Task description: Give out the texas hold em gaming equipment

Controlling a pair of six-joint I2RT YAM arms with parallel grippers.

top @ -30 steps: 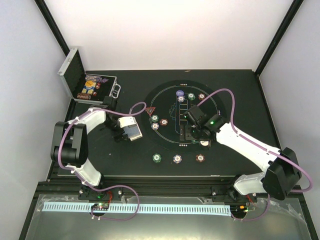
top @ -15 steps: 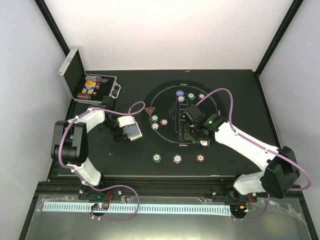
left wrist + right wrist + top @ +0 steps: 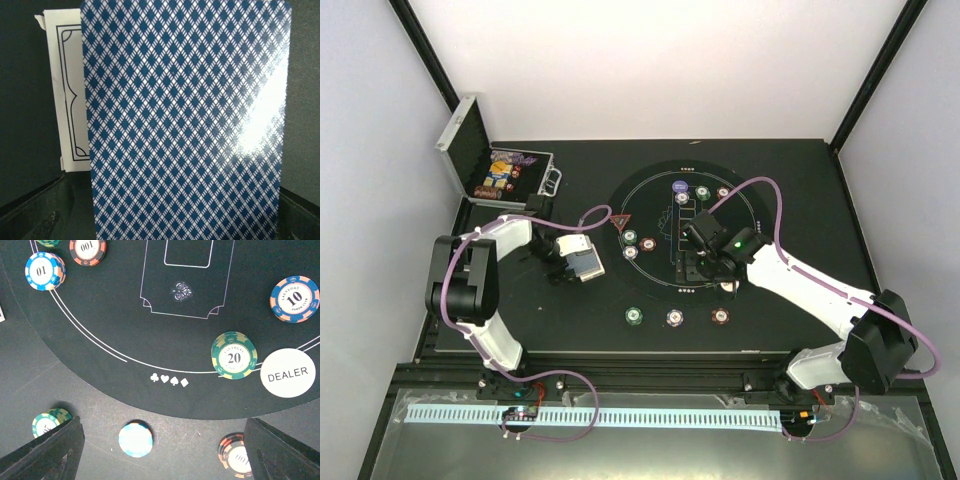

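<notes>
So, biggest first: black worktop [image 3: 790, 170] w/ the round poker layout [image 3: 650, 275] printed right of centre, and the silver case [image 3: 470, 150] lying open at the far-left corner, some bits inside. My left gripper [image 3: 568, 264] sits left of the layout, clamped on the deck of cards [image 3: 185, 125], whose blue-diamond back fills its cam. A white bordered piece [image 3: 62, 100] shows behind it, card or box flap, can't tell. My right gripper [image 3: 162, 432] hovers over the layout's near rim, jaws wide apart, nothing btwn them. Chips are out already: groups at the far and left sides of the ring, plus a row toward the worktop's near edge: green chip [image 3: 636, 316], white chip [image 3: 675, 317], brown-red chip [image 3: 721, 316]. Under my right cam a 20 chip [image 3: 233, 355] lies just beside the DEALER button [image 3: 287, 372]. I reckon chips are mostly placed and dealing cards is the step in hand. Next move prob calls for bringing the right jaws to the deck's top card and pinching it thin, w/o dragging a second one along.
</notes>
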